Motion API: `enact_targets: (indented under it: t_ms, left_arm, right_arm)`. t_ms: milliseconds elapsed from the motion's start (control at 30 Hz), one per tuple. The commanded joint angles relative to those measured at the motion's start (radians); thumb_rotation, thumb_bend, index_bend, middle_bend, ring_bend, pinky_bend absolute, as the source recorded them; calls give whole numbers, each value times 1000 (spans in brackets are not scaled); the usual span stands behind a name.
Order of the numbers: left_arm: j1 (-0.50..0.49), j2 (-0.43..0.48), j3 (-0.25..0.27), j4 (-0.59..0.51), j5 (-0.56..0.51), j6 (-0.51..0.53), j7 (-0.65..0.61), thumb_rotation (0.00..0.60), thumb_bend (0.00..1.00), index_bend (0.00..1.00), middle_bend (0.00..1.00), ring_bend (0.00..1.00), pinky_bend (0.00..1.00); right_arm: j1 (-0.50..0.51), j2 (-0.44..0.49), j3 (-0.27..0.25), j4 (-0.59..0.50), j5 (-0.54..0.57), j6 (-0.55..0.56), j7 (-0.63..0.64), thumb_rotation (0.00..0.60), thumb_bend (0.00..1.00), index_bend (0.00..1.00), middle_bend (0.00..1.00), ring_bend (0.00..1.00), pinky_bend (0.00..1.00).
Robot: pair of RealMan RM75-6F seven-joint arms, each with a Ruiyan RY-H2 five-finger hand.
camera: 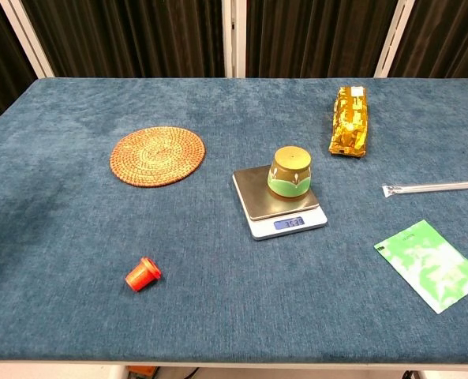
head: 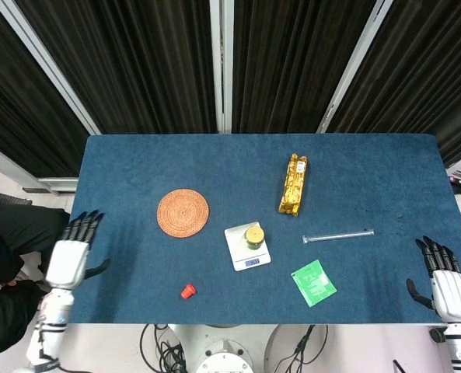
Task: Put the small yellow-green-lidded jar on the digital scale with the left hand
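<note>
The small jar [camera: 290, 174] with its yellow-green lid [head: 253, 235] stands upright on the platform of the digital scale [camera: 257, 201], whose display is lit. From the head view the scale [head: 238, 250] lies near the table's middle. My left hand [head: 68, 257] hangs off the table's left edge, fingers spread and empty, far from the jar. My right hand [head: 442, 286] sits over the right front corner, fingers apart, holding nothing. Neither hand appears in the chest view.
A woven round coaster [camera: 157, 155] lies left of the scale. A small red cap [camera: 142, 274] rests near the front edge. A gold foil packet [camera: 350, 121], a wrapped straw [camera: 435, 187] and a green sachet [camera: 428, 264] occupy the right side.
</note>
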State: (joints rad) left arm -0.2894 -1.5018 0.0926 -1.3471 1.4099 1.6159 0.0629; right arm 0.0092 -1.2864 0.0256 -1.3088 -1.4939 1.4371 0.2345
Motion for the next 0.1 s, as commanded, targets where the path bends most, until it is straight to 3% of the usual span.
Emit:
enact_targets:
  t_ms: [33, 100]
  left_arm:
    - [114, 31, 62, 169, 52, 70, -150, 600, 135, 10, 52, 0, 136]
    - [132, 40, 72, 195, 55, 48, -164, 600, 111, 8, 54, 0, 136]
  right_arm:
    - [6, -9, -4, -14, 1, -13, -21, 600, 303, 0, 0, 0, 0]
    - [12, -17, -9, -26, -4, -21, -43, 600, 303, 0, 0, 0, 0]
